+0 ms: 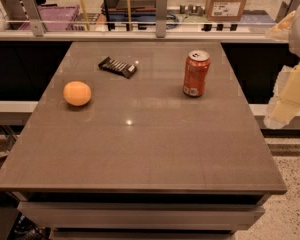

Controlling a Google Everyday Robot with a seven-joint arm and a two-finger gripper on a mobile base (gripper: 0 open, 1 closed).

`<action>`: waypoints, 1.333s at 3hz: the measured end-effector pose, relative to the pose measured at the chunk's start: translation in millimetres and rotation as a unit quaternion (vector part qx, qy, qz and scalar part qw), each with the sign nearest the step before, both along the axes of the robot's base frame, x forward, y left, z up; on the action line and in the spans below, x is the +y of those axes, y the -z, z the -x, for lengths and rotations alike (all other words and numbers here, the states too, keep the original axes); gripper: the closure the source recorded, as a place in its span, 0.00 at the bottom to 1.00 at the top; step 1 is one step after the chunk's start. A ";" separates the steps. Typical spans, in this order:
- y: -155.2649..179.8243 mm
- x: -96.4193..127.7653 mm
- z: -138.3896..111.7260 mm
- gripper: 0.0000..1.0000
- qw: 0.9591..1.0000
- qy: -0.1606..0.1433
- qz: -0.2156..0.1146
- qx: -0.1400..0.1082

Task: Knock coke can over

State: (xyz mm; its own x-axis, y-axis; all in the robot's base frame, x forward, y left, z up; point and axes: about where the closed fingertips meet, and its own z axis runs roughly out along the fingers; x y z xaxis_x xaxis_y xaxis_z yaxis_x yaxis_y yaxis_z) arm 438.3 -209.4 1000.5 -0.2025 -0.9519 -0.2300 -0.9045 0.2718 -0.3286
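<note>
Watching the can [196, 74] stand upright on the table [140, 154]; my gripper [281, 110] hangs right of it, apart, open and empty.

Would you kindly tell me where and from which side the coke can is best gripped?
Probably best to grip the coke can across its mid-body, coming from the right. It stands upright, so its straight round sides suit a side pinch. The gripper hangs beyond the right edge of the table, with nothing between it and the can; the orange and wrapper lie to the left.
</note>
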 end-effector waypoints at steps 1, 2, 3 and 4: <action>-1.0 0.2 -1.0 0.00 1.000 0.000 -0.002 -0.002; -6.3 -3.4 -10.6 0.00 0.999 0.003 -0.034 -0.014; -8.6 -10.6 -21.5 0.00 0.996 0.018 -0.083 -0.025; -8.6 -15.7 -29.1 0.00 0.991 0.031 -0.125 -0.036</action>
